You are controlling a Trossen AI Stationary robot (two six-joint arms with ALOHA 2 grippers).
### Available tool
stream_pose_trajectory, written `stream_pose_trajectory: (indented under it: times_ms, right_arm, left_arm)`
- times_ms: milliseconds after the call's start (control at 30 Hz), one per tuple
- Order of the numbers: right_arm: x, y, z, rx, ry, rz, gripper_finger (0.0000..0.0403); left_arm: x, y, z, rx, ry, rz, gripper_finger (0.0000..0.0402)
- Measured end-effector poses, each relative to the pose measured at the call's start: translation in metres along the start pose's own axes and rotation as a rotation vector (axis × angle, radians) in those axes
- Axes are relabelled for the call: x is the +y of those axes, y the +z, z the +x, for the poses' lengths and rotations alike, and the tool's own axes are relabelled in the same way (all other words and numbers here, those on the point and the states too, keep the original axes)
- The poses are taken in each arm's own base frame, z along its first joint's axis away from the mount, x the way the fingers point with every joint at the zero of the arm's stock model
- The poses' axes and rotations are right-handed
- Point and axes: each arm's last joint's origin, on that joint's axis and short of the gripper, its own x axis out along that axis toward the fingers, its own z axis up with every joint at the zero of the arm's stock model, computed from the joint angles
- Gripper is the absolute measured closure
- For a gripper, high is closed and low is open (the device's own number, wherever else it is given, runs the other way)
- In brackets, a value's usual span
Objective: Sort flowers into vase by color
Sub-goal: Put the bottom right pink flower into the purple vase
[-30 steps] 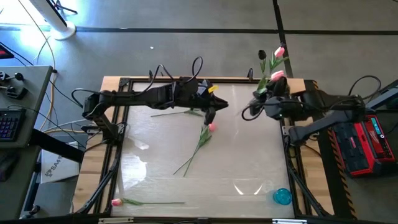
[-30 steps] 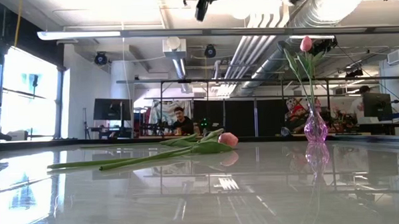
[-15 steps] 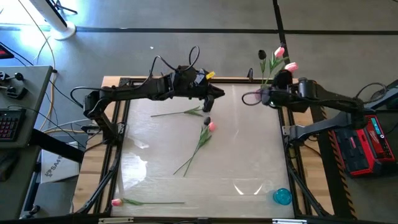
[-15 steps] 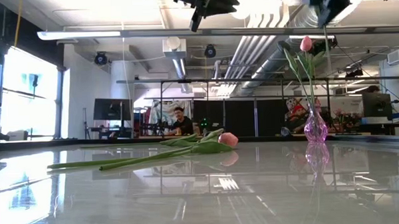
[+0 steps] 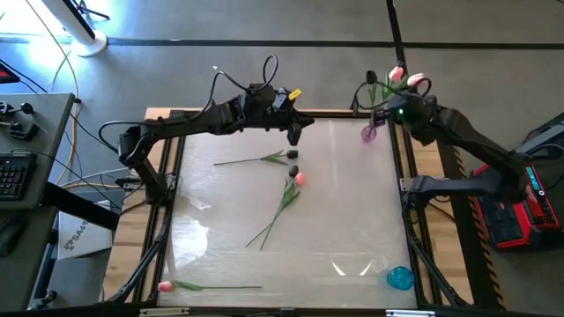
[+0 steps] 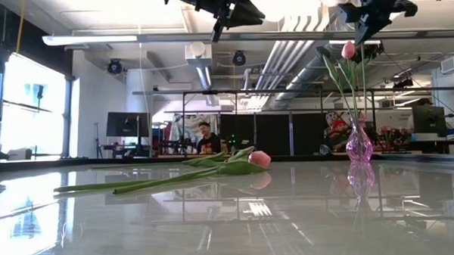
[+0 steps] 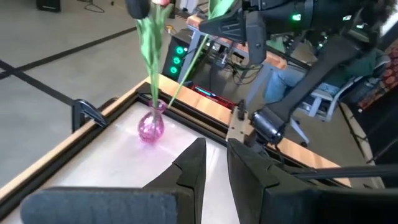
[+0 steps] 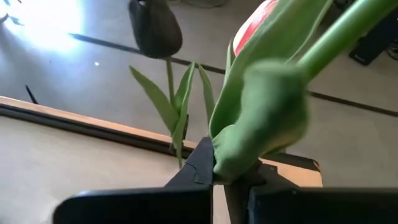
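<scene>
High view — pink vase (image 5: 368,133) standing at the worktop's (image 5: 352,220) far right corner, already holding tulips; right gripper (image 5: 398,107) above it, left gripper (image 5: 294,134) hanging over mid-worktop. Four flowers lying unsorted: (image 5: 260,158), (image 5: 280,204), (image 5: 207,285).

Low view — pink tulip (image 6: 213,170) lying flat.

Left wrist view — jaws slightly parted, holding nothing.

Right wrist view — jaws pinching a green stem (image 8: 261,118).
</scene>
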Motion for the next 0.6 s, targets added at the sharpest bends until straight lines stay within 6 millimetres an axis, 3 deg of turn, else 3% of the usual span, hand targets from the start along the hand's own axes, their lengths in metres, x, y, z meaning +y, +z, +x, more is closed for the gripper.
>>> stream_pose_trajectory:
  times_ms: [333, 600]
  right_arm:
    - [-0.003, 0.013, 0.019, 0.005, 0.059, -0.023, 0.0403]
    - [-0.003, 0.012, 0.021, 0.032, 0.099, -0.028, 0.0403]
  left_arm:
    - [0.012, 0.001, -0.001, 0.013, 0.034, -0.011, 0.0348]
    - [0.014, 0.002, -0.001, 0.015, 0.041, -0.012, 0.0348]
